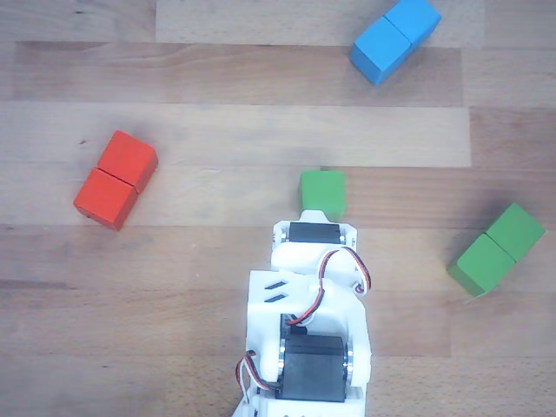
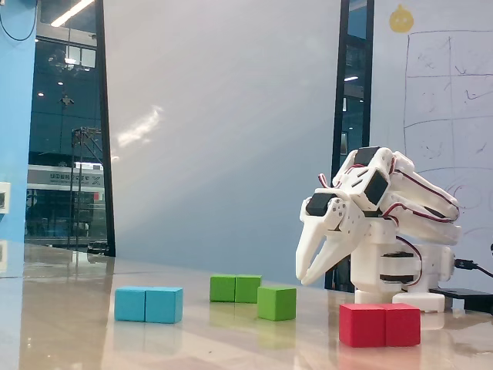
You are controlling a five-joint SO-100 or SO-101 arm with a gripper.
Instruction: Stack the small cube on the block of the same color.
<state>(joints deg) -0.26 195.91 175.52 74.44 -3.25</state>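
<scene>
Four wooden pieces lie on the table as I steer the white arm toward its pick. In the other view, the small cube sits just beyond the arm's front edge, touching nothing, with the block well off to its right and turned on a diagonal. A red block lies to the left and a blue block near the top edge. The fixed view shows the same set from the side: small cube in front, block just behind it, blue block to the left, red block nearest the lens.

The gripper hangs in the air above the tabletop, tips pointing down, holding nothing. From the side its fingers meet at the tips, so I can tell the jaws are shut; from above the arm's body hides them.

My reading is that the pick has not begun. To do it well I would open wide first, reach forward until the tips are over the cube, and square the fingers to two flat faces, not to corners. I would then descend low enough to grip around the cube's middle, close gently and lift straight up. The block's diagonal lie will call for a wrist turn before the placing.
</scene>
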